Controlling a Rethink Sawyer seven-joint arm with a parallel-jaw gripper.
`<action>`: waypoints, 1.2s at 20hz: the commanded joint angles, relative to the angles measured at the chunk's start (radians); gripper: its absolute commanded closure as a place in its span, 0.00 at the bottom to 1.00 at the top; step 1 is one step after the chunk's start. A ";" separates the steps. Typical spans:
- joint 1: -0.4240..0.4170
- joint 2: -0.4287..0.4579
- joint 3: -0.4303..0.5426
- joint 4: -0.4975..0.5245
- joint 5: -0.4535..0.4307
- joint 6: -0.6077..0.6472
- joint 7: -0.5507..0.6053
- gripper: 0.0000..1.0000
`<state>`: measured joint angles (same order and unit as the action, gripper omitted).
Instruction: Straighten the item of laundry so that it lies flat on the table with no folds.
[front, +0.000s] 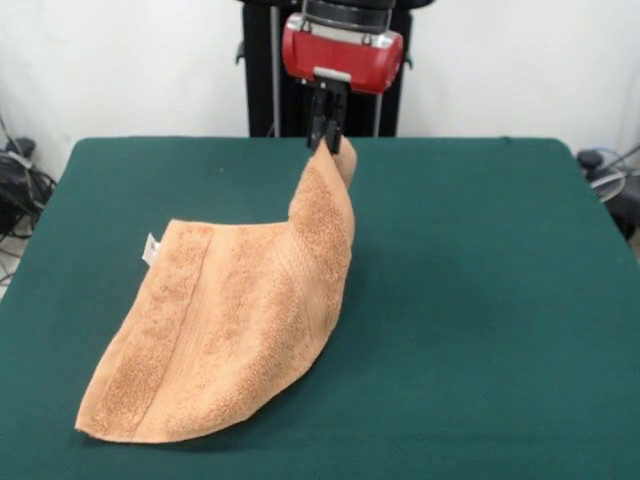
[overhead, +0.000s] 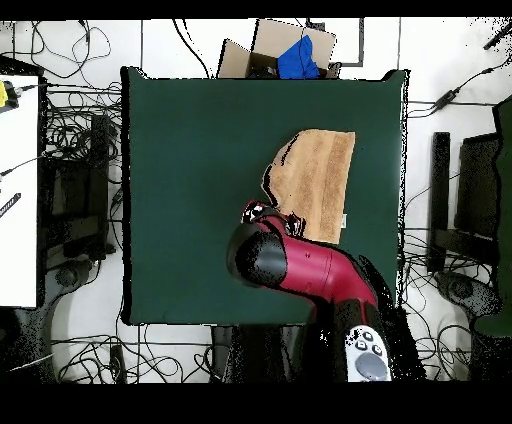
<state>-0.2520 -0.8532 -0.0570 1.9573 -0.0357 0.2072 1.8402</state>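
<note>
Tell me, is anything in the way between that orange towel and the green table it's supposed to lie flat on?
Nothing visible. The gripper, jaws shut, holds one corner of the peach-orange terry-cloth towel lifted, while the rest lies on the dark green cloth-covered table. The surface around the towel is bare, so it has room to spread flat.

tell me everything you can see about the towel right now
The towel is peach-orange terry cloth with a woven border band along its left side in the front view and a small white tag at that edge. Most of it rests on the green table, doubled over and curving along one side, not flat. One corner is lifted into a peak, pinched in the gripper above the table. In the overhead view it lies toward one side of the table, partly hidden by the arm.
</note>
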 joint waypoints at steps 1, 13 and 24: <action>-0.007 -0.086 -0.027 0.104 0.056 0.080 0.199 1.00; -0.060 -0.209 -0.017 0.133 0.058 0.205 0.122 1.00; -0.120 -0.067 0.078 0.134 0.050 0.006 0.161 1.00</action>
<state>-0.3598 -1.0174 -0.0721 2.0052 -0.0071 0.3057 1.8402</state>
